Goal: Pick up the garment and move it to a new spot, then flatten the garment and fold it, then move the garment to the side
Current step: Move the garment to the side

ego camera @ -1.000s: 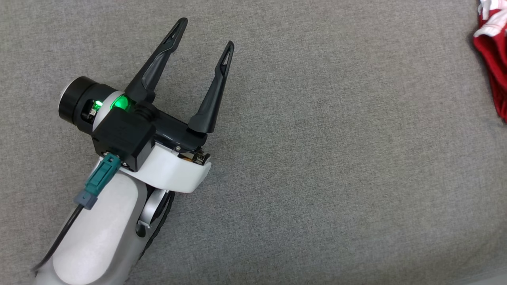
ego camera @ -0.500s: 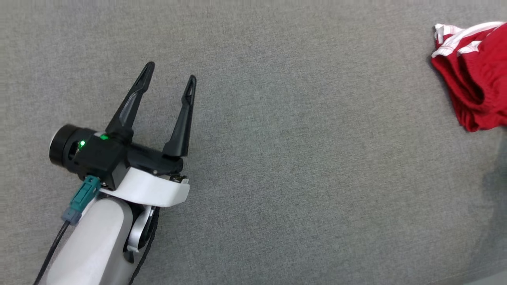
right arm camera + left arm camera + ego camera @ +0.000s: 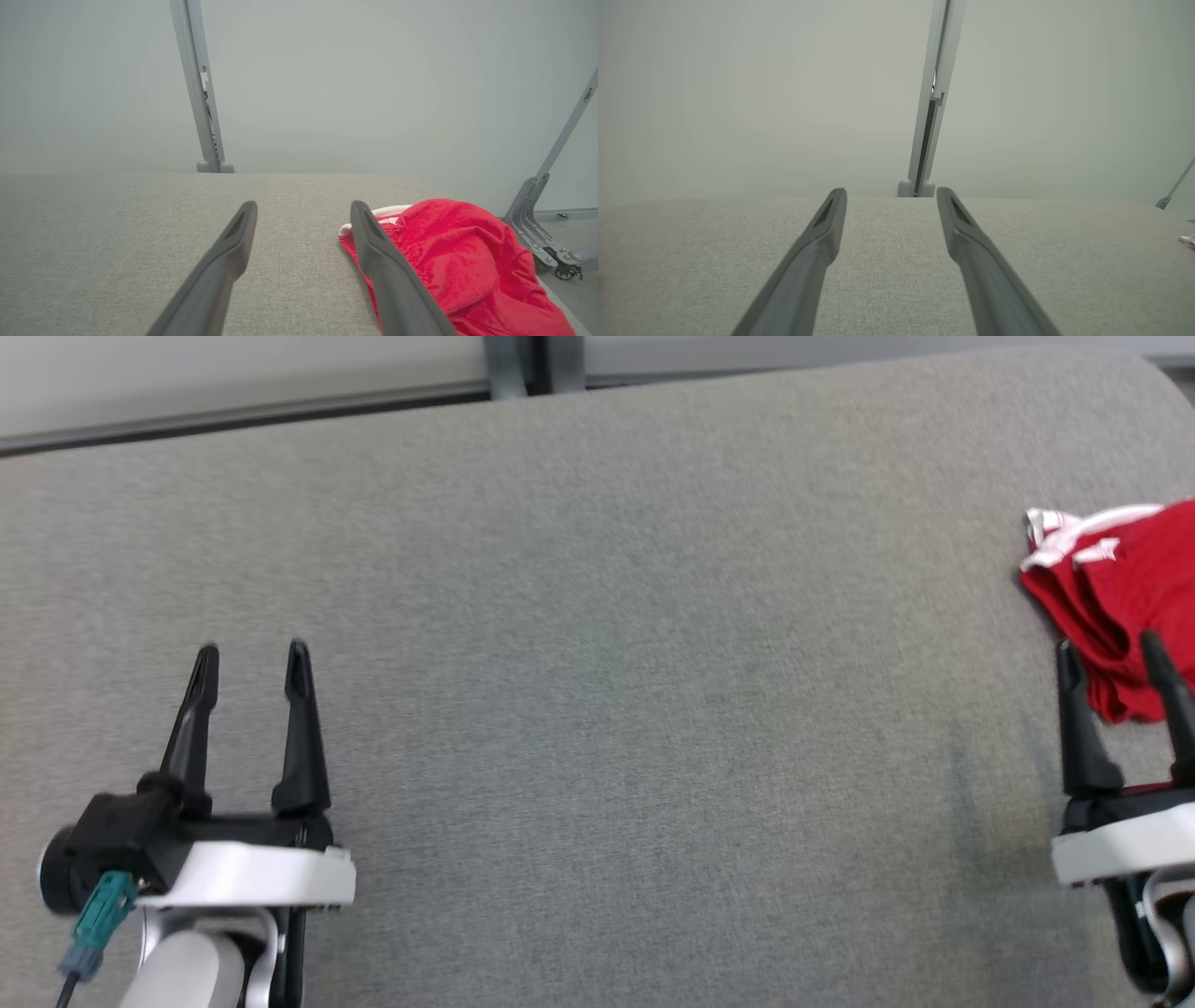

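Item 1. Garment (image 3: 1116, 583), red with white trim: is lying bunched on the grey upholstered surface (image 3: 597, 691), at that surface's edge on the robot's right. It is showing as a rumpled red mound (image 3: 467, 261) in the right wrist view.

Item 2. Right gripper (image 3: 1109, 649): is sitting just beside the garment's near edge. Its fingers are standing moderately apart and are holding nothing. In its own wrist view (image 3: 304, 206), one finger (image 3: 387, 270) is overlapping the garment's edge; whether it is touching the cloth cannot be told.

Item 3. Left gripper (image 3: 252, 656): is sitting well apart from the garment, across the surface from it. Its fingers are standing apart and are holding nothing (image 3: 892, 193).

Item 4. Grey upright post (image 3: 201, 93): is standing beyond the garment, behind the surface's far edge, against a pale wall.

Item 5. Metal hinged bracket (image 3: 537, 219): is standing near the garment, past the surface's edge.
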{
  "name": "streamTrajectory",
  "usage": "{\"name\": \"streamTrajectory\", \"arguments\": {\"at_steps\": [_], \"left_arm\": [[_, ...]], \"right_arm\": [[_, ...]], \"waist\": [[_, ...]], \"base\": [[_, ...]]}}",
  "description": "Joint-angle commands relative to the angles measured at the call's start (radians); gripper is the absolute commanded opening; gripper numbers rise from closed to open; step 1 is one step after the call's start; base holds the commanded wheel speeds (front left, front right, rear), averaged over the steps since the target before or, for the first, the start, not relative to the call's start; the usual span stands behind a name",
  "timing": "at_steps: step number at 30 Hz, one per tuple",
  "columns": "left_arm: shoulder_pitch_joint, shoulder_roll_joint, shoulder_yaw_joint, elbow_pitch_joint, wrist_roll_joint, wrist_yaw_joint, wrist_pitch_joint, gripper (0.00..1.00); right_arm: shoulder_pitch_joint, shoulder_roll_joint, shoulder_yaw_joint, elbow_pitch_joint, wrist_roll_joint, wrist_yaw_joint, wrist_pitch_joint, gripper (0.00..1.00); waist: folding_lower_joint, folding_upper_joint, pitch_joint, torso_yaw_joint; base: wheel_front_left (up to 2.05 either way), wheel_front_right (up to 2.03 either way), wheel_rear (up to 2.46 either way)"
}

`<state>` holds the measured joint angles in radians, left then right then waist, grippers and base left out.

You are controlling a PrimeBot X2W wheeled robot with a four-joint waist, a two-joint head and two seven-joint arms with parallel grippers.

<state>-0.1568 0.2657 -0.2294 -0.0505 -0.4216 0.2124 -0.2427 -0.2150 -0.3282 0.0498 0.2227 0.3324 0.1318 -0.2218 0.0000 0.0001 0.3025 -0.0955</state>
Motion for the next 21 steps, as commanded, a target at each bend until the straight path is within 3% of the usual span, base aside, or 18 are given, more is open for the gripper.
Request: {"name": "streamTrajectory", "arguments": {"at_steps": [1, 8, 21], "left_arm": [[0.027, 0.003, 0.009, 0.003, -0.009, 0.004, -0.003, 1.00], [0.143, 0.022, 0.024, 0.010, -0.037, 0.012, 0.009, 1.00], [0.295, 0.043, 0.019, 0.003, -0.061, 0.029, 0.045, 1.00]], "right_arm": [[0.028, 0.012, -0.003, -0.030, -0.017, -0.002, 0.013, 1.00], [0.140, 0.104, -0.044, -0.179, -0.082, -0.002, 0.108, 1.00], [0.325, 0.150, -0.062, -0.283, -0.103, -0.002, 0.205, 1.00]], "waist": [[0.0000, -0.0001, -0.063, 0.054], [0.0000, -0.0001, -0.160, 0.083], [0.0000, -0.0001, -0.328, 0.094]], "base": [[0.00, 0.00, 0.00], [0.00, 0.00, 0.00], [0.00, 0.00, 0.00]]}}
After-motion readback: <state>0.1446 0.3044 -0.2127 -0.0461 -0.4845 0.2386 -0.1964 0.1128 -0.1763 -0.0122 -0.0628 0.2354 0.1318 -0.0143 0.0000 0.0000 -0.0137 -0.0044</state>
